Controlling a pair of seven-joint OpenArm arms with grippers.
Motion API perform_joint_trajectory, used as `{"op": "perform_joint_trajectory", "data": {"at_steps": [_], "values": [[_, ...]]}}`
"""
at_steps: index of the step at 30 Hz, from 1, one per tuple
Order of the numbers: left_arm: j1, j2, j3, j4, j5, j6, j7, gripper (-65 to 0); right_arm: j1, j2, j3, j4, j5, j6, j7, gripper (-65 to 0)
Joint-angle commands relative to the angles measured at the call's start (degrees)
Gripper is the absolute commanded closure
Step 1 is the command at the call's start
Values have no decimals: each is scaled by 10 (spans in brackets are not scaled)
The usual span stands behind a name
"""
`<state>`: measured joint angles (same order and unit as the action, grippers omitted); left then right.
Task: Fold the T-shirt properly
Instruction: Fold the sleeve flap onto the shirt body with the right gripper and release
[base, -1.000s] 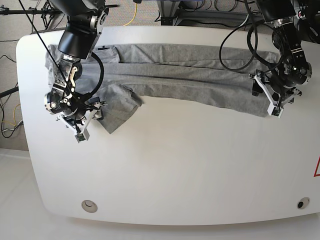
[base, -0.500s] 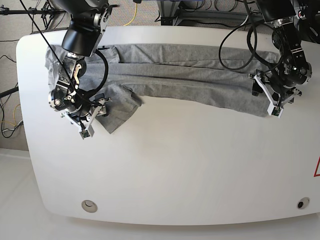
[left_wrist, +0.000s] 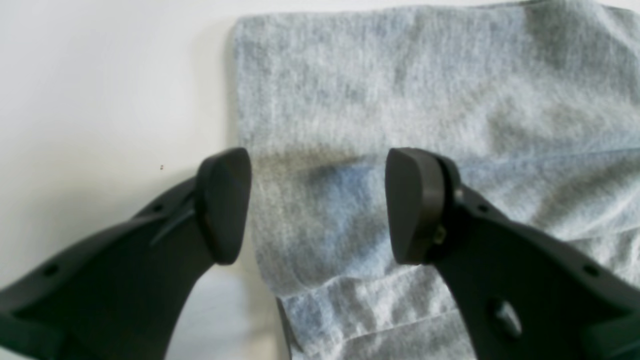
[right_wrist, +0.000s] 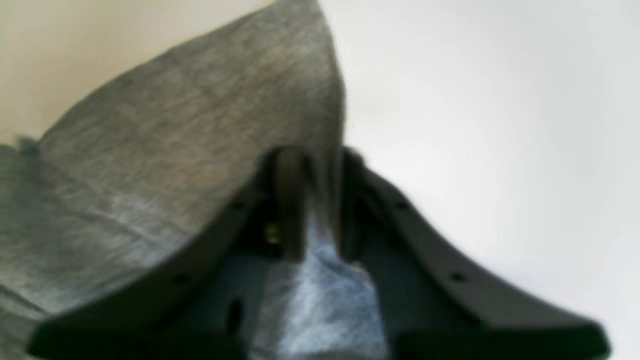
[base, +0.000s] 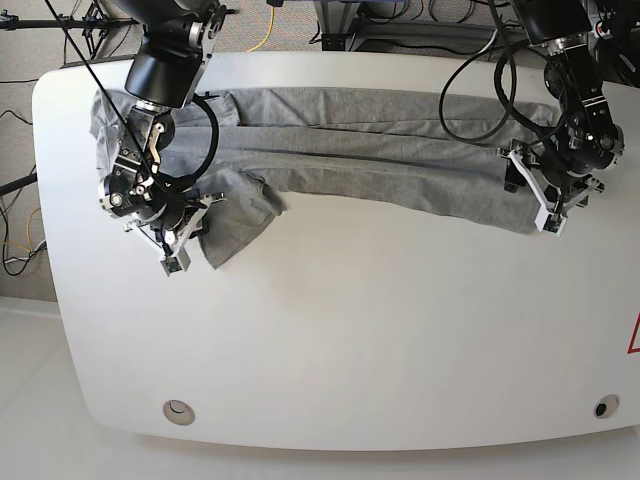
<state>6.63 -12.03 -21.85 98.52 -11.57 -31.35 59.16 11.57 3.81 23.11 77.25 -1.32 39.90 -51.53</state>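
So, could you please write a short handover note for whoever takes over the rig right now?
Right gripper: shut on the sleeve edge of the T-shirt, which is pinched between its fingers.
Left gripper: open, jaws either side of the hem corner at the shirt's other end, nothing gripped.
T-shirt: lies across the far side of the table as a long band, one sleeve sticking out toward the near edge.
Done: long sides seem folded in.
Left: close the left gripper, tuck the sleeve, fold the band crosswise.

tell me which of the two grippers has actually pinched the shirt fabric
The right gripper, at the sleeve end: its jaws are closed on a fold of the T-shirt. The left gripper stands open over the hem corner.
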Motion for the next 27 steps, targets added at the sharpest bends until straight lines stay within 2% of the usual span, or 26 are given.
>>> {"op": "perform_joint_trajectory", "data": {"at_steps": [1, 10, 27], "values": [[-7, -8, -2, 10, -3, 0, -6, -400, 8, 6, -2, 8, -2, 1, -9, -31], [-7, -8, -2, 10, -3, -1, -6, -400, -9, 7, -3, 53, -3, 1, -18, -29], [-9, -8, -1, 9, -3, -1, -6, -400, -71, 5, -2, 291, -3, 1, -149, -29]]}}
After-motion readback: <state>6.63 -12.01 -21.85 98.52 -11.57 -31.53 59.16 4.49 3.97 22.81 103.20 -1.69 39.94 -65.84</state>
